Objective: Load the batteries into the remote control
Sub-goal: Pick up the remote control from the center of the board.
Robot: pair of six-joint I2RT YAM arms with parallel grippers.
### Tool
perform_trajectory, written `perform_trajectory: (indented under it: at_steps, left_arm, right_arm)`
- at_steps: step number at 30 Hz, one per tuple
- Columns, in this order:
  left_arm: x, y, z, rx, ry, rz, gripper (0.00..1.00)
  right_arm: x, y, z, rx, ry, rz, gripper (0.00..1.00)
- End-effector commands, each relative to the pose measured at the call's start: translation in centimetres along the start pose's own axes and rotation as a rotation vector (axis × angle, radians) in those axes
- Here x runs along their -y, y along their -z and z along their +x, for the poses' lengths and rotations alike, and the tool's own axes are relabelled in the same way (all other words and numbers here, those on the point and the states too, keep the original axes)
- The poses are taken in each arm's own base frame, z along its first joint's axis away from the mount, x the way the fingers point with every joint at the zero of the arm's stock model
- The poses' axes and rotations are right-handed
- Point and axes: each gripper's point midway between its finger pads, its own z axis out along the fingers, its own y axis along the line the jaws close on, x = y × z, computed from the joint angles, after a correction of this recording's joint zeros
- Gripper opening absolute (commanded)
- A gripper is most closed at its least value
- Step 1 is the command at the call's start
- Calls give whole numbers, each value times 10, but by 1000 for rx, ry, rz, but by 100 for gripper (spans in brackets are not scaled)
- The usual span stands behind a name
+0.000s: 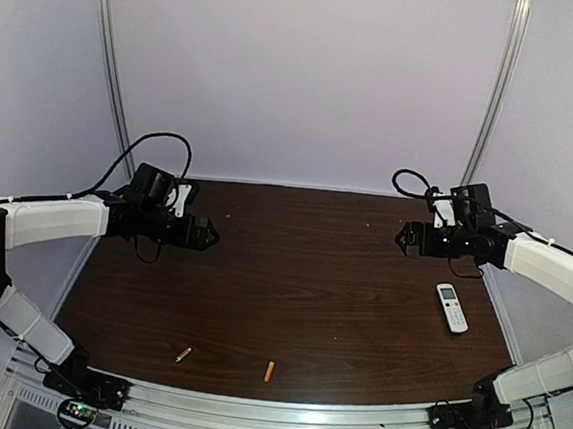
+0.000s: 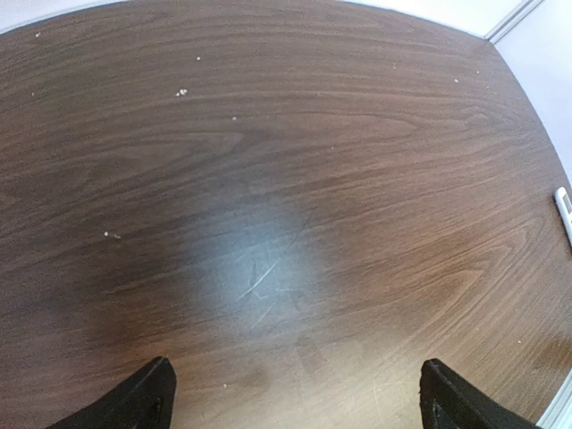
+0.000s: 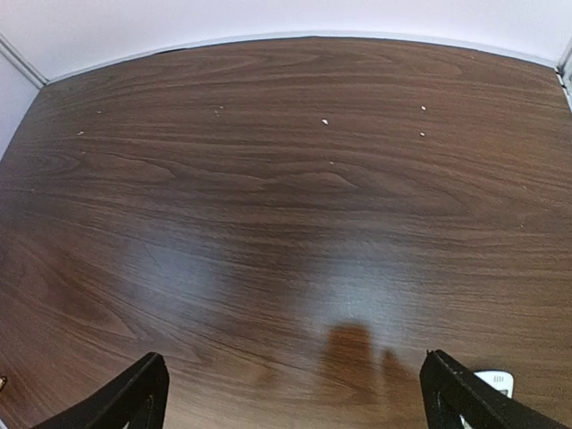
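From above, the remote control (image 1: 451, 307) lies with its long axis near-to-far, just nearward of the spread, empty right gripper (image 1: 405, 238). The golden-brass battery (image 1: 183, 354) and orange battery (image 1: 269, 371) lie well apart from it by the near edge of the table (image 1: 301, 276), on the side of the left gripper (image 1: 207, 234), which is also spread. The left wrist view catches only a sliver of the remote at its right edge, and the right wrist view cuts it to a corner beside one finger (image 3: 460, 398), with its battery bay unseen.
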Motion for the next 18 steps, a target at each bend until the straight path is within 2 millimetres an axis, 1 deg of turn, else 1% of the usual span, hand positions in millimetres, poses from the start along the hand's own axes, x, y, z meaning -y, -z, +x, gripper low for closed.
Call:
perform_trajectory:
  at_steps: [1,3,5,10,13,17,18]
  left_arm:
    - [18,-1,-26,71,-21,54,97]
    - [20,-3,-27,70,-24,59,98]
    - [22,-5,-29,72,-23,64,97]
    - [29,-11,-27,66,-19,92,97]
    - [33,-13,-26,75,-12,115,97]
    - [36,-17,-24,78,-5,145,97]
    - [36,-18,-25,78,-4,144,98]
  right_arm:
    - [27,5,11,-65,-50,171,100]
    - [36,5,23,-101,-73,217,100]
    - [49,6,38,-142,-102,282,100]
    - [90,13,72,-194,-231,381,100]
    - [108,22,84,-201,-264,436,100]
    - [117,28,83,-182,-295,482,100]
    - [123,29,87,-190,-303,511,100]
